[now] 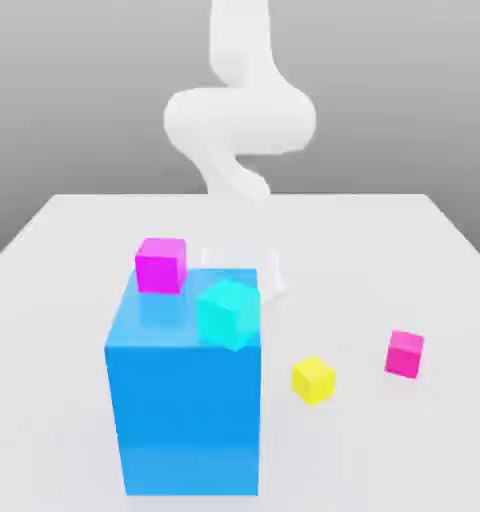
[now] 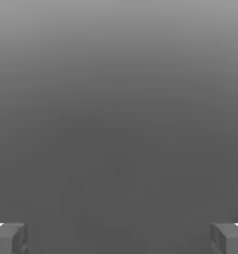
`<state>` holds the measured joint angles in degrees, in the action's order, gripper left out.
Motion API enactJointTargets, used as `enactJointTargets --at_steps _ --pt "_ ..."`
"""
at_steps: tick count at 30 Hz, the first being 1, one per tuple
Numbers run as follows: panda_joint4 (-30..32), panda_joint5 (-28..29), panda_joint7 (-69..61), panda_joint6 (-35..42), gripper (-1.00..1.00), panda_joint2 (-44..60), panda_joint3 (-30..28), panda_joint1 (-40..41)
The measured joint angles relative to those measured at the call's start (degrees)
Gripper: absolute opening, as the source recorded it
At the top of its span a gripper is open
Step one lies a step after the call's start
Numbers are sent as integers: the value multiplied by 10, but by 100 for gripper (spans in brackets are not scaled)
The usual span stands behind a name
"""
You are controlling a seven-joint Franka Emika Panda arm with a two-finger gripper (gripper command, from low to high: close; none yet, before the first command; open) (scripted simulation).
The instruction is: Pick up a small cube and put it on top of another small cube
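Hot-pink and plain, the small cube (image 1: 405, 353) I am to lift sits on the white tabletop (image 1: 74, 250) toward the exterior view's right, near the front, with the small yellow cube (image 1: 313, 379) close beside it on that view's left; the two are apart, not touching. Neither has a long axis, so any square approach across opposite faces should serve. My arm (image 1: 239, 120) rises white and folded at the back centre of the table, so the pink cube lies forward of me and off to the exterior view's right, well apart from my base. At that view's front left stands a tall blue block (image 1: 184, 400), with a larger purplish-magenta cube (image 1: 161, 264) and a cyan cube (image 1: 229, 313) on or by its top; I cannot tell whether the cyan one rests on it or in front. My gripper (image 2: 119, 238) is spread wide: in the hand view the two grey fingertips (image 2: 9, 238) sit at opposite edges, with nothing between them, facing plain grey background. Judgement: the next move is a long reach forward and downward, clearing the blue block.
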<state>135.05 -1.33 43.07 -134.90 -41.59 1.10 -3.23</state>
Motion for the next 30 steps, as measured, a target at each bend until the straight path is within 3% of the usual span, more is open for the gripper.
enactJointTargets --at_steps 11,17,21,27,28,30 --pt "160 -43 -122 -158 0 220 73 -169" --pt "245 -38 -165 -242 0 335 131 -240" --pt "291 17 -154 -301 0 415 158 -286" --pt "274 137 -70 -399 0 541 45 -364" --pt "270 143 -64 -415 -100 561 25 -383" --pt "270 144 -64 -415 -100 561 25 -383"
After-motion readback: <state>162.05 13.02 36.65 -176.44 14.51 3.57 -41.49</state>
